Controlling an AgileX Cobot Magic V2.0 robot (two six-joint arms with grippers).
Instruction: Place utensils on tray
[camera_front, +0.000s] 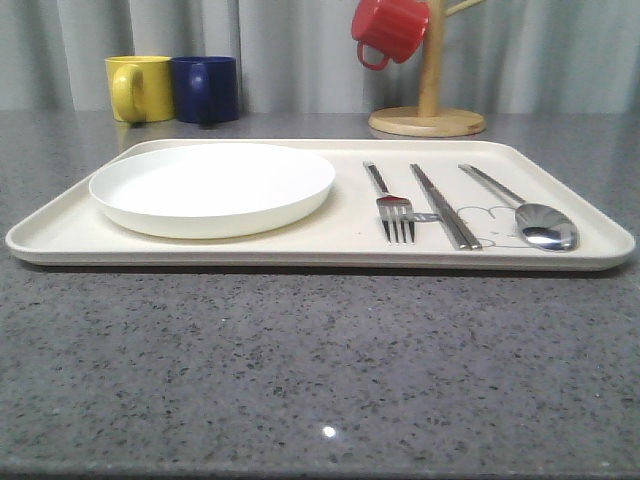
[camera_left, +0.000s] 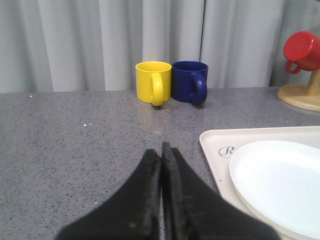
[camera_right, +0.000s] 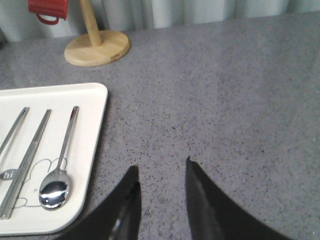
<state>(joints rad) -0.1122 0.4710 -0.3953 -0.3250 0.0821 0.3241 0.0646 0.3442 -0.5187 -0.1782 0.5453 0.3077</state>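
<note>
The cream tray (camera_front: 60, 232) lies across the table's middle. On its right part rest a silver fork (camera_front: 392, 205), a knife and a spoon (camera_front: 530, 215), side by side. The spoon (camera_right: 59, 170) and knife (camera_right: 25, 160) also lie on the tray (camera_right: 95, 100) in the right wrist view. My right gripper (camera_right: 161, 167) hangs open over bare table just off the tray's right edge, holding nothing. My left gripper (camera_left: 161, 148) is shut and empty over the table beside the tray's (camera_left: 215, 142) left corner.
A white plate (camera_front: 212, 188) fills the tray's left part. A yellow mug (camera_front: 140, 88) and a blue mug (camera_front: 206, 89) stand at the back left. A wooden mug stand (camera_front: 428, 120) with a red mug (camera_front: 390, 28) is at the back right.
</note>
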